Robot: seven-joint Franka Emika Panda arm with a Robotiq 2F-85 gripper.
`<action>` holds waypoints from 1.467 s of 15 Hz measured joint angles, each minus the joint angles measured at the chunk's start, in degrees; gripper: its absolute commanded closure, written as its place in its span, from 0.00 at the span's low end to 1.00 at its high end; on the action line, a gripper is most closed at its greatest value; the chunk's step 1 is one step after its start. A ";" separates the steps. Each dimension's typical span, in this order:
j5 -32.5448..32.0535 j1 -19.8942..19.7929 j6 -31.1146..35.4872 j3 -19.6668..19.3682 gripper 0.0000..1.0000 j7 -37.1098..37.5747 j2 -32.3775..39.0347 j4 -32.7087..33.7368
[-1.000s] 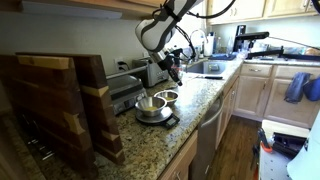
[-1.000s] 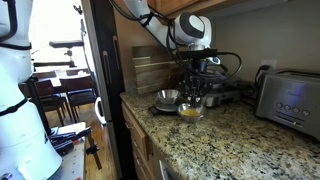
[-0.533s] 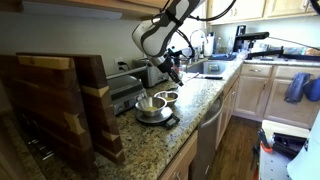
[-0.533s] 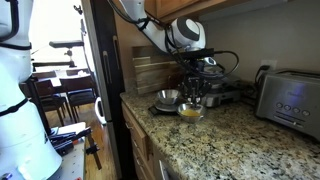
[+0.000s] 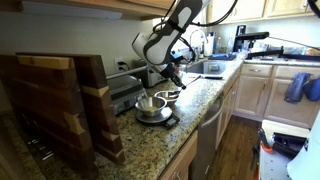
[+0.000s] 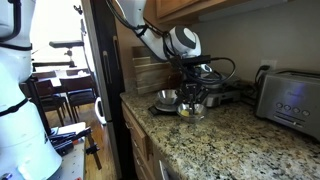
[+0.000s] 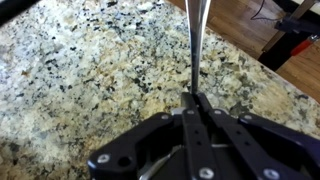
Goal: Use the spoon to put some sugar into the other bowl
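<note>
Fingers [image 7: 187, 112] first: squeezing shut on the thin handle of the spoon [image 7: 194, 50] and holding it straight out ahead. Showing speckled counter [image 7: 70, 60], some wooden floor and a stand past the handle in the wrist view. Not showing the scoop end, so no telling whether loaded with sugar or not.

Going out to the gripper [image 6: 192, 90]: hanging just above two bowls in both exterior views. Hovering closest over the bowl [image 6: 190, 109], with the other bowl [image 6: 166, 98] just beside. Not seeming to touch either one.

Probably sitting in the middle of the job, somewhere between scooping and tipping. Hard to say which.

Next, if loaded: needing a slow, level trip over to the other bowl, then a gentle tilt to spill the sugar in. If not loaded: needing to dip the scoop end down into the sugar first.

Looking a little yellow inside the bowl under the gripper, maybe sugar, but too small to be sure. Looking shiny and grey inside the other bowl, with something yellow in the bottom. Sitting close together, one on the counter, the other on something dark.
</note>
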 measured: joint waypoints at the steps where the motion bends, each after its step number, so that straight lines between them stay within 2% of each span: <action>1: -0.55 0.05 0.44 0.23 0.96 0.25 0.02 -0.13; 5: -5.45 1.20 2.53 0.85 0.96 1.79 0.06 -0.86; 12: -22.26 4.26 3.03 1.02 0.97 9.56 1.33 -3.77; 22: -30.93 4.44 3.03 2.81 0.97 13.96 3.99 -4.78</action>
